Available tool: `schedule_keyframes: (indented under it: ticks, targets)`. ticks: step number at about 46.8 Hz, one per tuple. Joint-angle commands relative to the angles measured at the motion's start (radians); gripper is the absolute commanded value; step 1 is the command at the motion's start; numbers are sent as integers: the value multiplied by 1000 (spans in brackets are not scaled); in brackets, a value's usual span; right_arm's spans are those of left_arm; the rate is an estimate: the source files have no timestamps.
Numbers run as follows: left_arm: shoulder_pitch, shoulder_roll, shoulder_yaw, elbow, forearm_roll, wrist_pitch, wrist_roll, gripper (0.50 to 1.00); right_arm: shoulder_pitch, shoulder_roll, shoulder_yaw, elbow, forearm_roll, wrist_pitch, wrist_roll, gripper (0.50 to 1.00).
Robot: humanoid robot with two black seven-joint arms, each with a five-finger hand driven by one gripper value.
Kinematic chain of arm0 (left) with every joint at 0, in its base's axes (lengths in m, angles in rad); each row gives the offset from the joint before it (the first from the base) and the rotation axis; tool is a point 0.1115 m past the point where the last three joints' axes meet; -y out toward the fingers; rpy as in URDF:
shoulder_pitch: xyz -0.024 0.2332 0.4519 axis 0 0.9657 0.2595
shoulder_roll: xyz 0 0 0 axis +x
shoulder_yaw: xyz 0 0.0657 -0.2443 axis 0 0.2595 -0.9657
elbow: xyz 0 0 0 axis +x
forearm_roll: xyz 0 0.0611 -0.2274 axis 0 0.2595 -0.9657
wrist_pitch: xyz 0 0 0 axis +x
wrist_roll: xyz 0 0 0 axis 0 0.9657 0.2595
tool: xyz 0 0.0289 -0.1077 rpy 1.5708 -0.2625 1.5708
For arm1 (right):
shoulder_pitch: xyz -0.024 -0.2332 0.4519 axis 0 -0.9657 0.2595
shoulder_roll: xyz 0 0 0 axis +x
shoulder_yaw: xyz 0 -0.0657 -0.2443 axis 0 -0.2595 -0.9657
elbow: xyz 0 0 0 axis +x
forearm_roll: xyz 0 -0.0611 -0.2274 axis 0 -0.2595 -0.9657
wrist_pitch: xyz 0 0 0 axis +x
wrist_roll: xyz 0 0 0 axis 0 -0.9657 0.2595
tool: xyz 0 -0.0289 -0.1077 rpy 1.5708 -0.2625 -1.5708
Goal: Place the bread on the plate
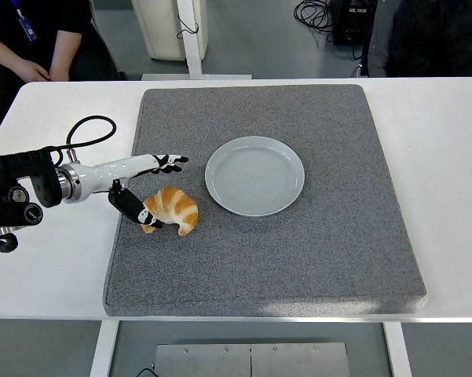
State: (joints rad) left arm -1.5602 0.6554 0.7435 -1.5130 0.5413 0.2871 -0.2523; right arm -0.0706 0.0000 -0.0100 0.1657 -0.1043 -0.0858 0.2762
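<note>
A golden croissant (173, 209) lies on the grey mat (298, 251), left of the round grey plate (254, 175), which holds nothing. My left hand (151, 187) reaches in from the left edge and is open. Its thumb (132, 207) lies against the croissant's left end. Its other fingers (170, 161) stretch out above the croissant's far side, not closed on it. My right arm is out of view.
A black cable (90, 127) loops on the white table (448, 157) behind my left forearm. A person's hand (30, 71) rests at the table's far left corner. The mat covers most of the table's middle.
</note>
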Motion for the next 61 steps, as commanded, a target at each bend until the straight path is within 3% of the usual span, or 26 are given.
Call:
schedule_keyframes:
  ticks: [1, 30, 45, 53, 61]
  targets:
    - [12, -2, -10, 5, 2, 1, 1, 957, 0, 0, 1, 0, 0, 0, 0, 1000]
    - [85, -40, -49, 48, 17, 29, -4, 939, 0, 0, 1, 0, 0, 0, 0, 1000]
    - [106, -52, -50, 59, 17, 38, -16, 905, 0, 0, 1, 0, 0, 0, 0, 1000]
    - [117, -60, -55, 59, 31, 49, -21, 839, 0, 0, 1, 0, 0, 0, 0, 1000]
    - [117, -59, -58, 59, 100, 70, -27, 710, 0, 0, -1, 0, 0, -2, 0, 1000]
